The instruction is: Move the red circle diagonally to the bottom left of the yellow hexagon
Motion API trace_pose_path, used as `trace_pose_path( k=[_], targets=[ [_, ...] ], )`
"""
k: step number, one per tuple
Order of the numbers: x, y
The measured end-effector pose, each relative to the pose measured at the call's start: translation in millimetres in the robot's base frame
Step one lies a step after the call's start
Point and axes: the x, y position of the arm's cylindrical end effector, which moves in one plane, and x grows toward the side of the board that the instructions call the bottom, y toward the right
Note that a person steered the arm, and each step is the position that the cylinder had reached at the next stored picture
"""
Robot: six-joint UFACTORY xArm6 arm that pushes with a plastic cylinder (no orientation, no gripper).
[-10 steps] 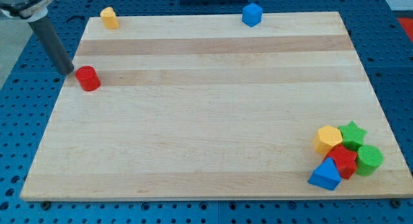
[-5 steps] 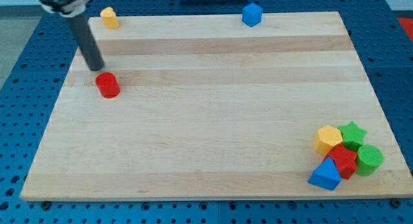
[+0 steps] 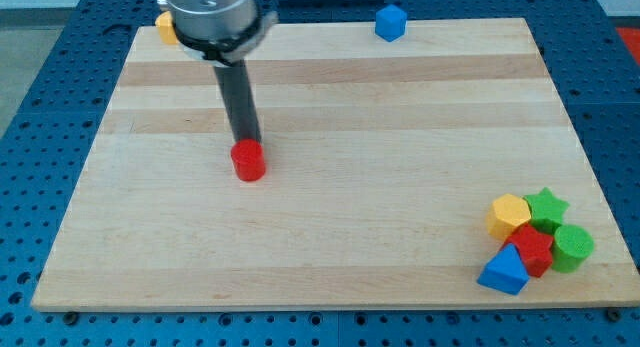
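Note:
The red circle is a short red cylinder left of the board's middle. My tip touches its upper side, with the dark rod rising up and to the left. The yellow hexagon sits at the view's bottom right, at the left of a cluster of blocks, far to the right of and lower than the red circle.
Beside the yellow hexagon are a green star, a green cylinder, a red block and a blue triangle. A blue cube sits at the top edge. A yellow block at top left is partly hidden by the arm.
My tip has pushed the red circle to the right and down the board, from near the left edge toward the middle. The other blocks have not moved.

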Motion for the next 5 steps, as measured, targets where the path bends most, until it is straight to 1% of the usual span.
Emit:
trace_pose_path(
  k=[2, 3, 4, 5],
  targets=[
    [45.9, 59.1],
    [28.3, 56.7],
    [-10.6, 28.4],
    [-3.2, -19.1]
  ],
)
